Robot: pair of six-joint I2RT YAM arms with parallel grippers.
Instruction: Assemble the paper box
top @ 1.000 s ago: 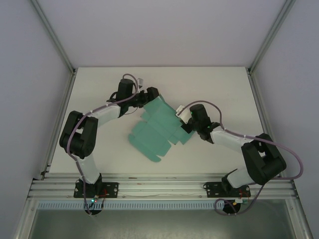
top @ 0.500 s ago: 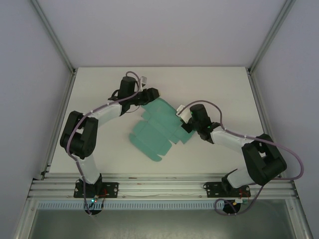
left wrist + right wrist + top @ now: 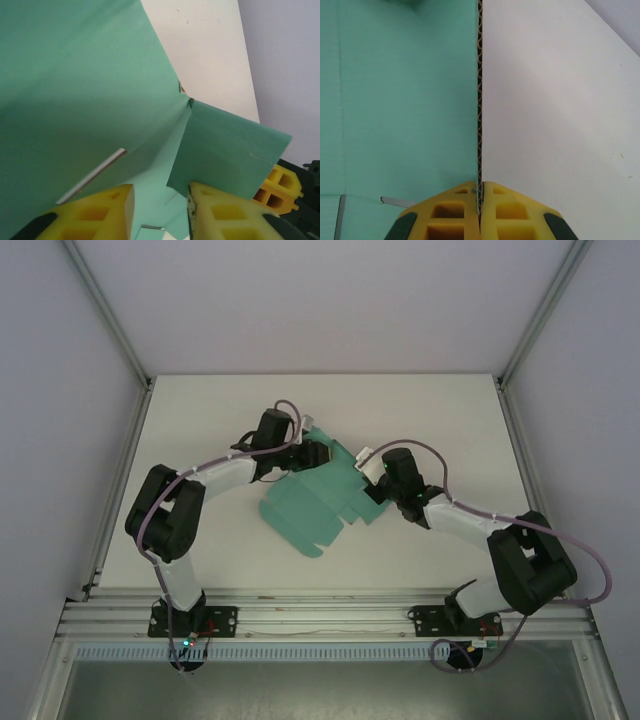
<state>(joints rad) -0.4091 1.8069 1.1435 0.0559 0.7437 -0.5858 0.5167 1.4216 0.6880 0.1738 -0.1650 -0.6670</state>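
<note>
Right gripper (image 3: 480, 189) is pressed together on an upright edge of the box (image 3: 405, 100), whose corrugated card runs straight up from between the yellow fingers (image 3: 451, 212), with a teal panel to the left and bare table (image 3: 560, 120) to the right. Left gripper (image 3: 160, 200) is spread, its yellow fingers apart over the card, and a raised flap (image 3: 225, 150) stands just beside one of them. From above, the unfolded sheet lies mid-table between the arms, the left gripper over its far end and the right gripper at its right edge.
</note>
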